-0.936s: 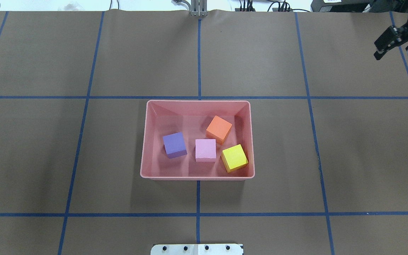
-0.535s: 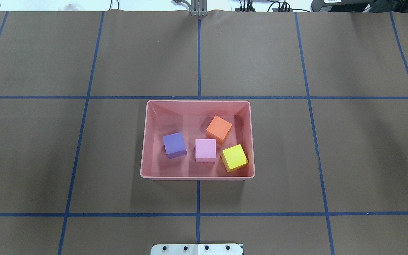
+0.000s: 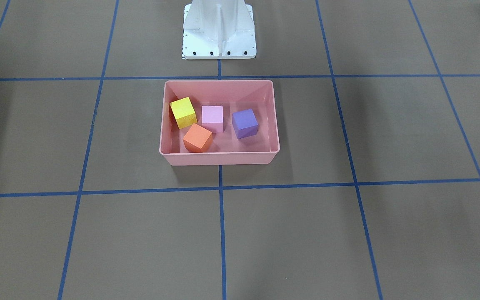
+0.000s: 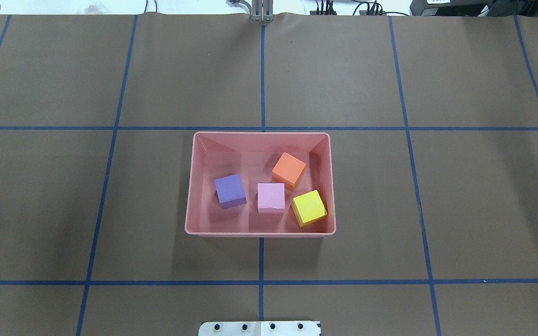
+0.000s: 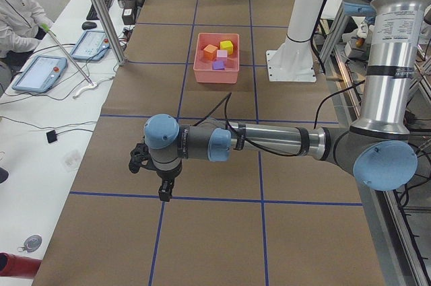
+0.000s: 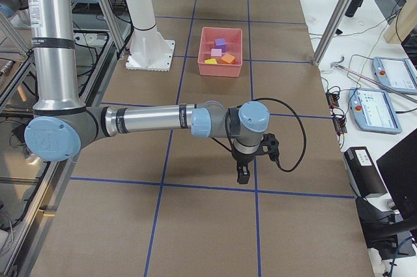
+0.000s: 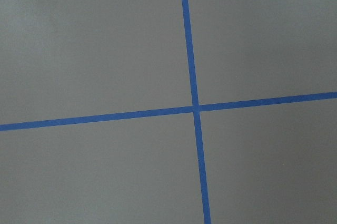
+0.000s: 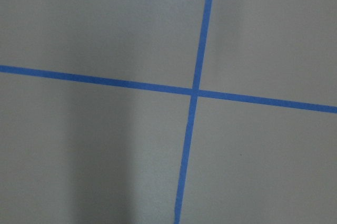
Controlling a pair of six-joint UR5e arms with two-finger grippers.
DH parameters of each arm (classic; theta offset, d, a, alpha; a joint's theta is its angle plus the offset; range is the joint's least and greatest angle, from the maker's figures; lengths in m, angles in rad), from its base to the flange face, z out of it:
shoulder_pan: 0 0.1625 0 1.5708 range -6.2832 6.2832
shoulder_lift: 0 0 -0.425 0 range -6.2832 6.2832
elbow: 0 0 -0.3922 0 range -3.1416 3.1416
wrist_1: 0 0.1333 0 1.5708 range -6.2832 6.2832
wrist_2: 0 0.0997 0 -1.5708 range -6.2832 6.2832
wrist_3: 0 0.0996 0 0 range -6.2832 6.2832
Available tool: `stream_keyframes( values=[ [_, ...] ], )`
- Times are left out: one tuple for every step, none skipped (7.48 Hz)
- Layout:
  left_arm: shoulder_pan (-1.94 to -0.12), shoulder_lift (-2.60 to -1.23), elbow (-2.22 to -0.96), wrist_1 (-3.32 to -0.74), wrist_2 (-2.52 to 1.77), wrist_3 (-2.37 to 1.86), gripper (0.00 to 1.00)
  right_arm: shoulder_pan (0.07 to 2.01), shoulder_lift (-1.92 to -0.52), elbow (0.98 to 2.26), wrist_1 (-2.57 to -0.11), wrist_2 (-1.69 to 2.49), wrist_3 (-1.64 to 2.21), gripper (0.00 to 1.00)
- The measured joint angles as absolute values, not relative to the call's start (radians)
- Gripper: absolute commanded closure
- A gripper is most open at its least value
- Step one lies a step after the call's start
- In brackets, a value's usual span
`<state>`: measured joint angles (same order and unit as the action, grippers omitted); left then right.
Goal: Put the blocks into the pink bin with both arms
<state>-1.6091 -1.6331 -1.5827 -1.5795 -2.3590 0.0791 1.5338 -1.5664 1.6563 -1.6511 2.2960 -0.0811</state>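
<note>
The pink bin (image 4: 262, 135) is sitting in the middle of the desk (image 4: 390, 210), just in front of the white robot base (image 3: 219, 29), and all four blocks are lying on its floor. The purple block (image 4: 230, 190) is resting toward the robot's left side of the bin, apart from the other three. The light pink block (image 4: 271, 197) is sitting near the centre. The orange block (image 4: 289, 169), turned at an angle, is lying just beyond it on the far side, corner close to corner. The yellow block (image 4: 309, 207), also turned, is sitting just beside the light pink one, near the bin's corner closest to the robot's right.

Blue tape lines (image 4: 263, 70) are running across the brown desk in a grid around the bin.

The left arm (image 5: 269, 141) is reaching out low over the robot's left end of the desk, well apart from the bin, its left jaws pointing down above a tape crossing. The right arm (image 6: 150, 120) is doing the same at the opposite end, its right jaws hanging over another crossing. Both jaws are showing only in the side views, and they are wide apart.

An operator (image 5: 17, 10) is sitting at a side bench beyond the desk.
</note>
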Motion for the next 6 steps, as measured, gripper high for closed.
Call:
stream_keyframes(
  values=[
    [-1.608, -1.632, -1.583, -1.58, -2.359, 0.079, 0.0, 1.536, -1.578, 1.654, -1.636, 2.295, -0.081, 0.0],
    [-1.608, -1.631, -1.583, -1.58, -2.359, 0.078, 0.0, 1.536, -1.58, 1.654, -1.63, 2.295, -0.08, 0.0],
    [-1.608, -1.631, -1.583, -1.58, -2.359, 0.078, 0.0, 1.537, -1.579, 1.654, -1.629, 2.295, -0.078, 0.0],
    [-1.608, -1.631, -1.584, -1.581, -2.359, 0.078, 0.0, 1.537, -1.575, 1.654, -1.628, 2.295, -0.077, 0.0],
    [-1.608, -1.631, -1.585, -1.581, -2.359, 0.078, 0.0, 1.537, -1.57, 1.655, -1.626, 2.295, -0.077, 0.0],
    [-1.608, -1.631, -1.585, -1.581, -2.359, 0.078, 0.0, 1.537, -1.565, 1.655, -1.626, 2.294, -0.077, 0.0]
  ],
)
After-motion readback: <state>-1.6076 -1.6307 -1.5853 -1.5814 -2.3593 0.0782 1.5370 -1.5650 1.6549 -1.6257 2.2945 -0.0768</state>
